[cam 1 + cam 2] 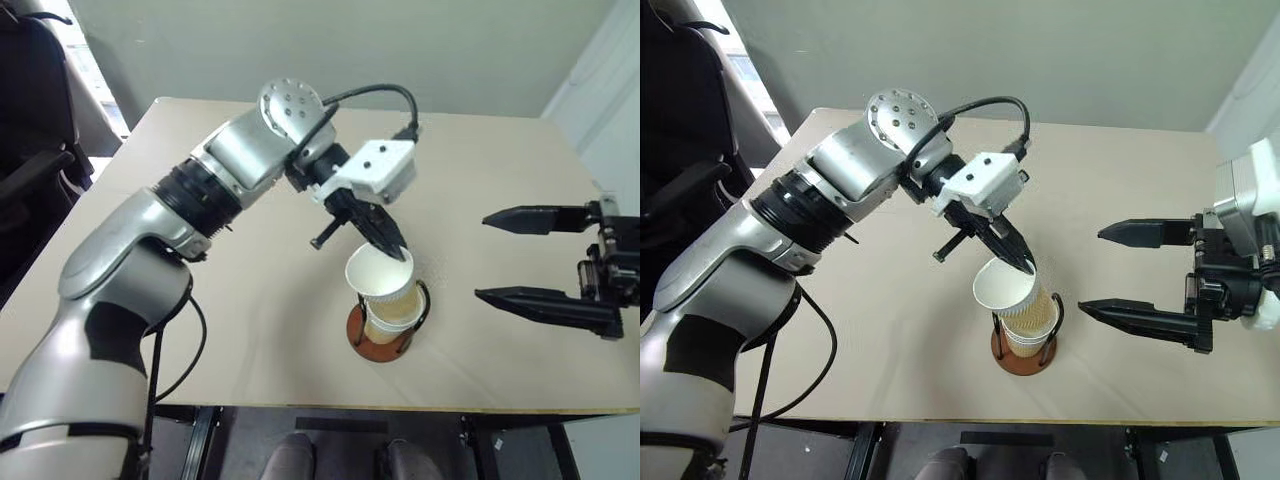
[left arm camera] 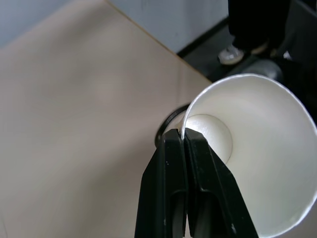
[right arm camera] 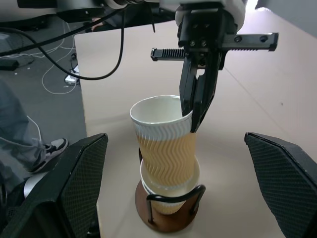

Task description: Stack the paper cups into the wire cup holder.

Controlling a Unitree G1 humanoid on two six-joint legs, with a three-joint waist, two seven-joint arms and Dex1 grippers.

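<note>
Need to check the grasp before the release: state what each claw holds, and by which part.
The left claw is shut on the rim of the top paper cup, pinching its wall as it sits in the cups in the wire cup holder. The right claw is open, holding nothing.

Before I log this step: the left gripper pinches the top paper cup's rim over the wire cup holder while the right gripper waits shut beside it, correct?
Not quite: the right gripper is open, its fingers spread wide in the left eye view. The left gripper does pinch the top paper cup over the wire cup holder.
</note>
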